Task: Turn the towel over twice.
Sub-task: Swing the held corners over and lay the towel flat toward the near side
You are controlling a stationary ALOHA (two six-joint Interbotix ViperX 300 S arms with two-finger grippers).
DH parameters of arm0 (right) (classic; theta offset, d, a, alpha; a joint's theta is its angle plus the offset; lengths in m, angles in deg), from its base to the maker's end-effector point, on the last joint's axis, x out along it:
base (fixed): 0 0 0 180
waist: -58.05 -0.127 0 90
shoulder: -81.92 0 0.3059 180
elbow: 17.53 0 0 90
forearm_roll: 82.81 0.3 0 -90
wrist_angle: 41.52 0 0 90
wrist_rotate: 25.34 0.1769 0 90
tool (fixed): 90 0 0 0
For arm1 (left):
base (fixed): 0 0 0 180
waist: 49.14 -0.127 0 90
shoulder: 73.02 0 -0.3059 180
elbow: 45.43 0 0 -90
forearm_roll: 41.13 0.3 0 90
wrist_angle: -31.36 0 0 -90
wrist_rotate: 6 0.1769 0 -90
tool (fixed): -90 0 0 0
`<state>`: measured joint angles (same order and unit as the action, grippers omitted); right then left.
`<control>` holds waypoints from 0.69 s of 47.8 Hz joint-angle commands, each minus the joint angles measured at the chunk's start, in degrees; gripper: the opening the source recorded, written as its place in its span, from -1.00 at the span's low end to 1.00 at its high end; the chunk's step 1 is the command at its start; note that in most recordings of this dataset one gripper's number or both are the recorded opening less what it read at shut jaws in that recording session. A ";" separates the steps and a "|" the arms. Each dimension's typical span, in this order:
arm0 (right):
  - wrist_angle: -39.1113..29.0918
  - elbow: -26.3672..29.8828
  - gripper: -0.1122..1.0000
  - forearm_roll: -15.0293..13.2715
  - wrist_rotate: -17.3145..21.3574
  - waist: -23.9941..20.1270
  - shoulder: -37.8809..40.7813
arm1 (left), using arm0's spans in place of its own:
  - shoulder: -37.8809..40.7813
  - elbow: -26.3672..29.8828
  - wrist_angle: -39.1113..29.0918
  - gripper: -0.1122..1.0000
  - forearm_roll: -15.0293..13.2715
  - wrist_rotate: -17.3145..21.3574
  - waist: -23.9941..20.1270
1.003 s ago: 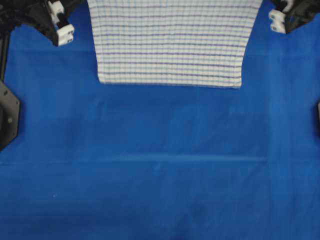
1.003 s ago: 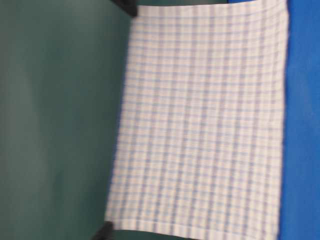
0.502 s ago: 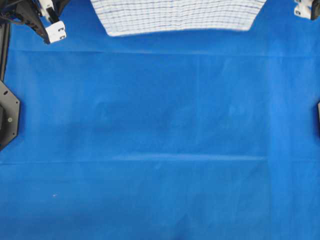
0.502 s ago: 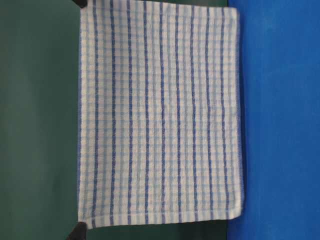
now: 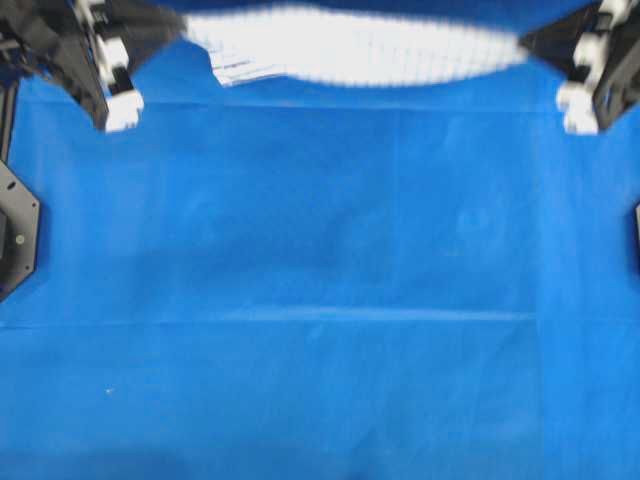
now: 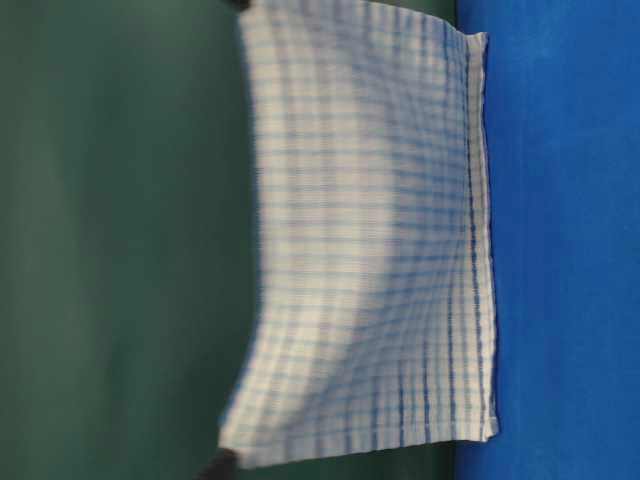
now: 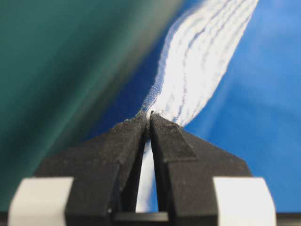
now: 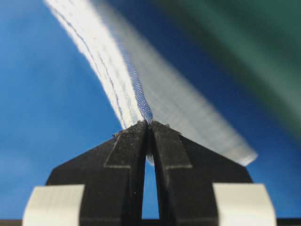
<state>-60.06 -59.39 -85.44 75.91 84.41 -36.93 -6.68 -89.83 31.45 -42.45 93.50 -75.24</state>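
I have the towel [image 6: 370, 240] off the table, held by two corners and hanging between the arms. My left gripper [image 7: 149, 118] is clamped on one corner: in the left wrist view the two black fingers [image 7: 124, 141] meet at their tips with the hem pinched between them, and the cloth runs away from the tips as a white band with blue lines. My right gripper [image 8: 150, 123] is clenched the same way on the other corner, a bit of blue-edged hem caught at the tips of its fingers [image 8: 169, 146].

From overhead the towel is a blurred white strip at the far edge of the blue sheet [image 5: 320, 300], stretched from the left gripper [image 5: 175, 28] to the right gripper [image 5: 530, 45]. In the table-level view the cloth hangs with its lower hem at the sheet; I cannot tell if it touches. Its upper part bows and is blurred, stripes clearer near the lower hem
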 commanded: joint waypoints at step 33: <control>14.33 -12.13 -0.71 0.26 23.82 -29.71 18.37 | 18.19 -7.73 1.58 -0.74 -0.09 -12.22 29.36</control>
<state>-47.76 -72.13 -85.27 99.03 56.46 -20.32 10.54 -97.57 30.92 -42.45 82.25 -47.73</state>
